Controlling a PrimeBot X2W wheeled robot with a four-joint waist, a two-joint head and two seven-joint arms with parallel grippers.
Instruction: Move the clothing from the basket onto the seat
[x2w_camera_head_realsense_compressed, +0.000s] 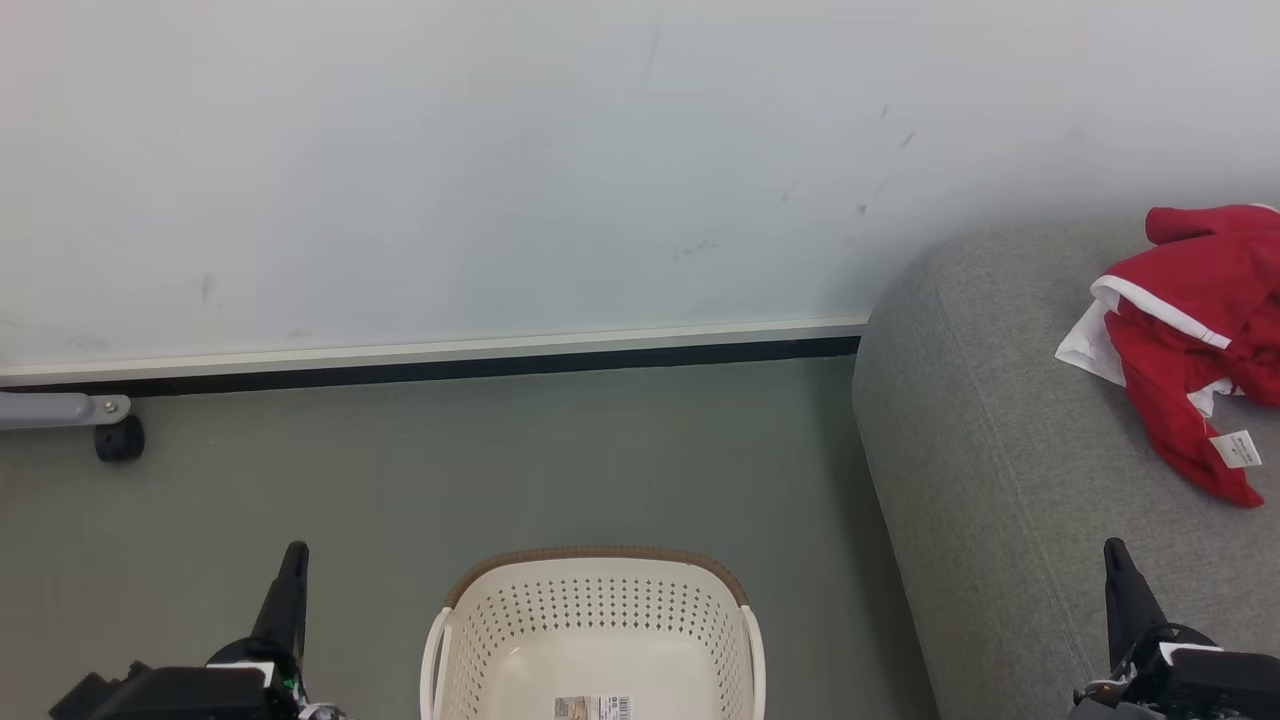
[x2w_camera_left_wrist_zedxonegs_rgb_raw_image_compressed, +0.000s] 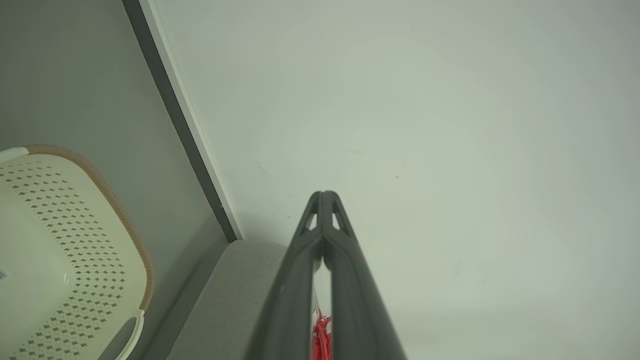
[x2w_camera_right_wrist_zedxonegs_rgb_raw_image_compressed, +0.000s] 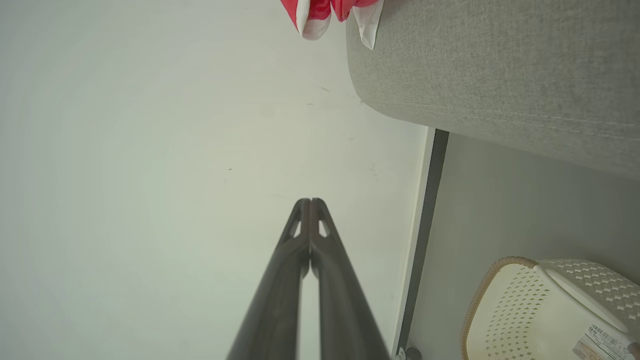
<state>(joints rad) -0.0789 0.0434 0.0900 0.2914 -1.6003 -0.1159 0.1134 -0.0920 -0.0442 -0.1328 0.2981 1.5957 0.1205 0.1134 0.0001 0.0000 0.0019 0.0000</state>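
From the head view, a pale wall (x2w_camera_head_realsense_compressed: 500, 150) meets a grey-green floor (x2w_camera_head_realsense_compressed: 500, 460) along a dark baseboard (x2w_camera_head_realsense_compressed: 450, 368), and a small black caster wheel (x2w_camera_head_realsense_compressed: 119, 439) sits at the far left. The cream basket (x2w_camera_head_realsense_compressed: 597, 598), perforated and with a brown woven-look rim, stands on the floor at the bottom centre, a barcode sticker (x2w_camera_head_realsense_compressed: 592, 707) on its bare bottom. The large grey seat (x2w_camera_head_realsense_compressed: 1000, 450) fills the right side. The red and white clothing (x2w_camera_head_realsense_compressed: 1195, 330) lies crumpled on top of it near the right edge, well apart from the basket, with a white tag (x2w_camera_head_realsense_compressed: 1235, 448) hanging at its lower end. The left gripper (x2w_camera_head_realsense_compressed: 293, 560) rises at the lower left over the floor, and the right gripper (x2w_camera_head_realsense_compressed: 1118, 560) at the lower right over the seat; each looks like a single dark spike. In the left wrist view, the left gripper (x2w_camera_left_wrist_zedxonegs_rgb_raw_image_compressed: 324, 196) has its two fingertips pressed together against the pale wall, holding nothing. The basket (x2w_camera_left_wrist_zedxonegs_rgb_raw_image_compressed: 117, 200) lies to the left, the seat (x2w_camera_left_wrist_zedxonegs_rgb_raw_image_compressed: 230, 300) below, and a sliver of the red clothing (x2w_camera_left_wrist_zedxonegs_rgb_raw_image_compressed: 321, 335) shows behind the fingers. In the right wrist view, the right gripper (x2w_camera_right_wrist_zedxonegs_rgb_raw_image_compressed: 310, 202) is likewise closed tip to tip and carries nothing. The clothing (x2w_camera_right_wrist_zedxonegs_rgb_raw_image_compressed: 320, 12) peeks in at the top edge on the seat (x2w_camera_right_wrist_zedxonegs_rgb_raw_image_compressed: 500, 65), and the basket (x2w_camera_right_wrist_zedxonegs_rgb_raw_image_compressed: 500, 300) sits at the lower right.
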